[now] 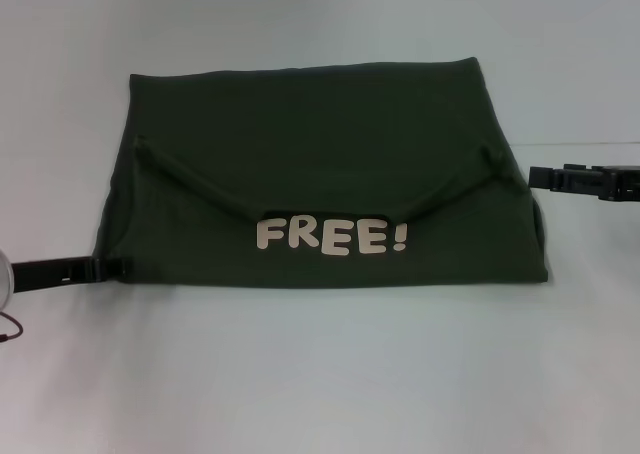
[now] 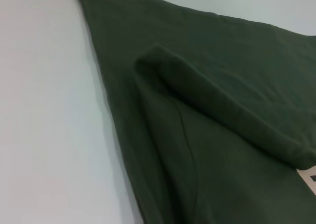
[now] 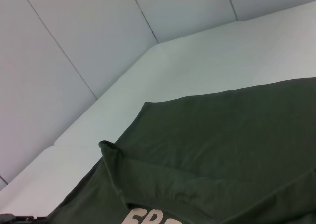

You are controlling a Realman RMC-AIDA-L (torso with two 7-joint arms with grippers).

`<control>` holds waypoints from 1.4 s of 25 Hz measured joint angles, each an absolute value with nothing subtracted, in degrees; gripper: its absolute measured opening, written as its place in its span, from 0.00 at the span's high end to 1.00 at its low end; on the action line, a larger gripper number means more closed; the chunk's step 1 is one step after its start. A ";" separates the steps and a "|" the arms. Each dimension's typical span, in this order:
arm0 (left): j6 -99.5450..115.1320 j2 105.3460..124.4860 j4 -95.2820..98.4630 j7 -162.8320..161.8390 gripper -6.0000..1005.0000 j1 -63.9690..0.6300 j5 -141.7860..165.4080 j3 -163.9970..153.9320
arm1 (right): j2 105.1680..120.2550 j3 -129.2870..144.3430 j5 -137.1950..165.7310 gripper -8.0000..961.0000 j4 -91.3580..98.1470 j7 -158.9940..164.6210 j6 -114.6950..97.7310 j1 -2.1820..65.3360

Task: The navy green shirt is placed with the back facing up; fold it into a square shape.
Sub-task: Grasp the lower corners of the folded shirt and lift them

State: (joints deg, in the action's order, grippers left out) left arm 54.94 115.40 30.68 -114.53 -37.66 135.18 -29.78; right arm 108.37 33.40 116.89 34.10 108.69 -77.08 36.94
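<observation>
One loose fold already lies across the navy green shirt (image 1: 310, 134), spread flat mid-table with its "FREE!" print (image 1: 332, 236) showing. Next likely comes the lengthwise fold. Left gripper (image 1: 100, 269) touches the near-left hem, right gripper (image 1: 550, 178) hovers beside the right edge; the left one's grip is unclear.

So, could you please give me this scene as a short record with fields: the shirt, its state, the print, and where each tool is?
shirt: navy green shirt, lying on the white table
state: partly folded, one loose fold sagging above the print
print: pale letters "FREE!" near the front edge
left tool: left tool low at the shirt's front left corner
right tool: right tool beside the shirt's right edge
task: square shape not yet reached
</observation>
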 joint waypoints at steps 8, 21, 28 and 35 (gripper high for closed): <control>54.37 115.19 30.68 -114.53 0.57 -37.95 135.20 -29.82 | 108.36 33.40 117.38 0.06 34.10 108.72 -77.08 37.01; 51.74 115.21 30.42 -116.68 0.86 -38.94 138.03 -31.45 | 108.45 33.40 117.43 0.09 34.10 108.98 -77.11 37.44; 51.84 115.12 30.58 -117.92 0.96 -39.01 138.08 -31.46 | 108.33 33.47 117.57 0.10 34.10 110.71 -77.09 37.46; 52.59 114.96 31.35 -119.67 0.99 -39.29 138.08 -31.46 | 105.16 37.53 124.81 0.11 34.54 128.32 -77.24 41.01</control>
